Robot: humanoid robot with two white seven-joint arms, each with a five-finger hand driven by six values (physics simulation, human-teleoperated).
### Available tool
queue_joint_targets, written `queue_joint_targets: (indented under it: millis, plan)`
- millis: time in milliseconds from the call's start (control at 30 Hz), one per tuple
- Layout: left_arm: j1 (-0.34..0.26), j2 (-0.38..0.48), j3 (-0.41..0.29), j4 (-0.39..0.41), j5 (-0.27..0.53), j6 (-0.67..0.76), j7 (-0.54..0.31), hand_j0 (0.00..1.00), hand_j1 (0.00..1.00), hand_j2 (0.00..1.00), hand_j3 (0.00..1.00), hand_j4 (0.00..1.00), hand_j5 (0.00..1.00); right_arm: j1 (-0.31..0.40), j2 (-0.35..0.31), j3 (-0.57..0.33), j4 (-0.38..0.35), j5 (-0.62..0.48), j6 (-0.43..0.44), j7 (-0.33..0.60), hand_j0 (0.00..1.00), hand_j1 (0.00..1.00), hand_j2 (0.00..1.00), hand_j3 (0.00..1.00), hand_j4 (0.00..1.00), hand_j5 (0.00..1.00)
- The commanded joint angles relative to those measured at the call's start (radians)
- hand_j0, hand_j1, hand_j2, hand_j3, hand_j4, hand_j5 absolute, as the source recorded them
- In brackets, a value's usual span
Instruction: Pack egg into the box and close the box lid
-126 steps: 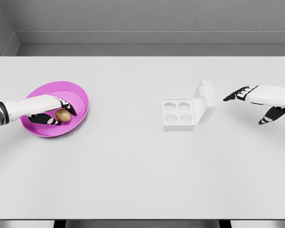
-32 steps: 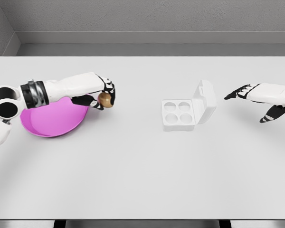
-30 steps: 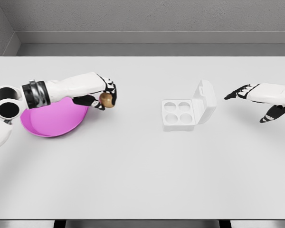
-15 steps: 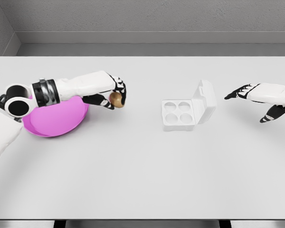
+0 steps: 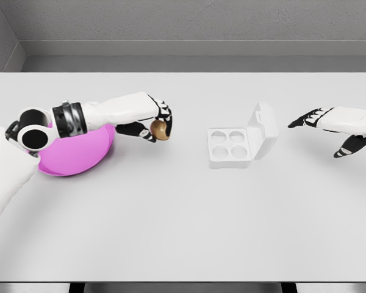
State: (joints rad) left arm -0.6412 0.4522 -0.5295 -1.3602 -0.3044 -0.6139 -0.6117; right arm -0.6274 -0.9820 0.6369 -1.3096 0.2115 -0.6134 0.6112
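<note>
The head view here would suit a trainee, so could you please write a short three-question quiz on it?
1. True or false: the egg lies in the pink bowl.
2. How many of the four cups in the white box are filled? A) none B) one C) four
3. Fill in: the box lid stands ____.

Key:
1. False: the left hand holds it above the table, between bowl and box.
2. A.
3. Open, tilted up on the side toward the right hand, which holds nothing.
</note>
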Motion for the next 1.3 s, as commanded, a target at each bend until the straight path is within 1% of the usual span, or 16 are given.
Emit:
queue_joint_targets:
  millis: [0, 233, 433, 500, 933, 1033, 1267]
  plan:
    - [0.000, -0.007, 0.000, 0.000, 0.002, 0.003, 0.001, 0.36, 0.36, 0.36, 0.36, 0.36, 0.36, 0.000, -0.001, -0.002, 0.000, -0.006, 0.003, 0.000, 1.00, 1.00, 1.00, 1.00, 1.00, 1.00]
    - [0.000, -0.017, 0.000, -0.010, 0.002, 0.003, 0.001, 0.37, 0.37, 0.37, 0.37, 0.37, 0.37, 0.000, -0.001, 0.000, 0.000, -0.006, 0.003, 0.000, 1.00, 1.00, 1.00, 1.00, 1.00, 1.00]
    - [0.000, -0.041, 0.000, -0.010, 0.001, 0.003, 0.001, 0.37, 0.37, 0.37, 0.37, 0.37, 0.37, 0.000, -0.001, 0.000, 0.000, -0.006, 0.003, 0.000, 1.00, 1.00, 1.00, 1.00, 1.00, 1.00]
    - [0.000, -0.049, 0.000, -0.010, -0.013, 0.003, 0.001, 0.37, 0.37, 0.37, 0.37, 0.37, 0.37, 0.000, -0.001, 0.000, 0.000, -0.006, 0.003, 0.000, 1.00, 1.00, 1.00, 1.00, 1.00, 1.00]
    - [-0.002, -0.083, 0.000, -0.016, -0.021, 0.003, 0.001, 0.37, 0.37, 0.37, 0.37, 0.37, 0.37, 0.000, -0.001, 0.000, 0.000, -0.006, 0.003, 0.000, 1.00, 1.00, 1.00, 1.00, 1.00, 1.00]
    - [-0.003, -0.095, 0.000, -0.017, -0.033, 0.003, 0.001, 0.37, 0.37, 0.37, 0.37, 0.37, 0.37, 0.000, -0.001, 0.000, 0.000, -0.006, 0.003, 0.000, 1.00, 1.00, 1.00, 1.00, 1.00, 1.00]
    - [-0.003, -0.102, 0.000, -0.025, -0.033, 0.003, 0.001, 0.37, 0.37, 0.37, 0.37, 0.37, 0.37, 0.000, -0.001, 0.000, 0.000, -0.006, 0.003, 0.000, 1.00, 1.00, 1.00, 1.00, 1.00, 1.00]
